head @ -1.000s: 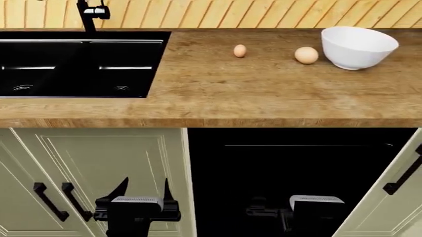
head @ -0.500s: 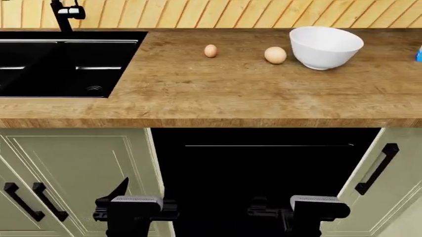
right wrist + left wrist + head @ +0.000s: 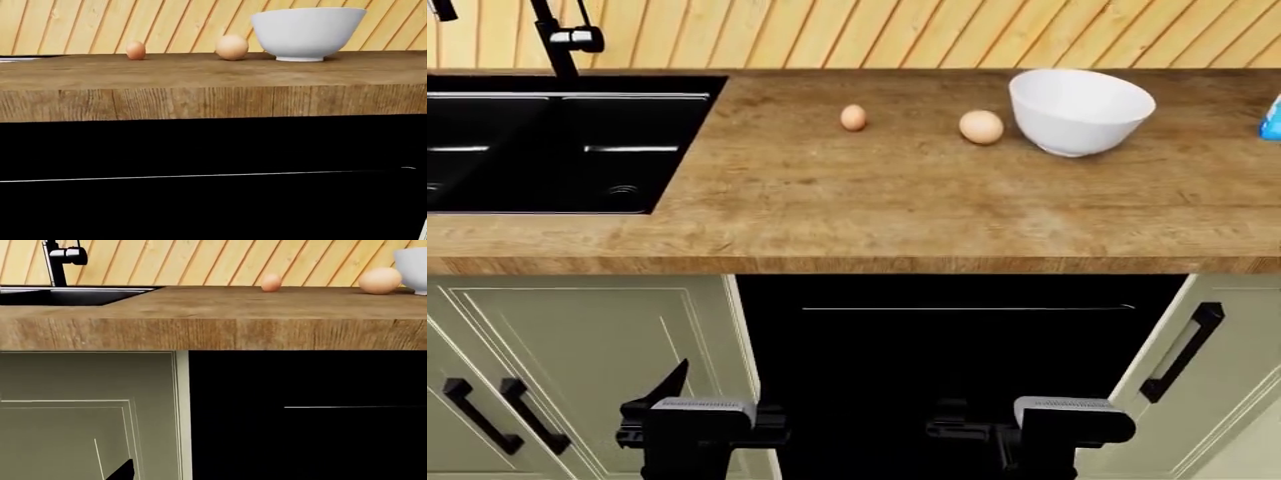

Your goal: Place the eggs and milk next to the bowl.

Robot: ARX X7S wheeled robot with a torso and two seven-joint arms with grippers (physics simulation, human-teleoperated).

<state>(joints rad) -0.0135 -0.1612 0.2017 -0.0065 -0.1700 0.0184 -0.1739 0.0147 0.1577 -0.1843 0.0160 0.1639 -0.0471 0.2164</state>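
Blue milk (image 3: 1272, 118) edges into view as the head settles; both grippers hang low, empty, jaw state unclear.

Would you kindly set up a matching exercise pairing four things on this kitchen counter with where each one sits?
Things:
1. smaller tan egg
2. bigger tan egg
3. glossy white round bowl
4. black sink

Places:
A. just left of the bowl
B. counter's left end
C. alone, between sink and other egg
D. right of both eggs

Pairs: 1-C, 2-A, 3-D, 4-B
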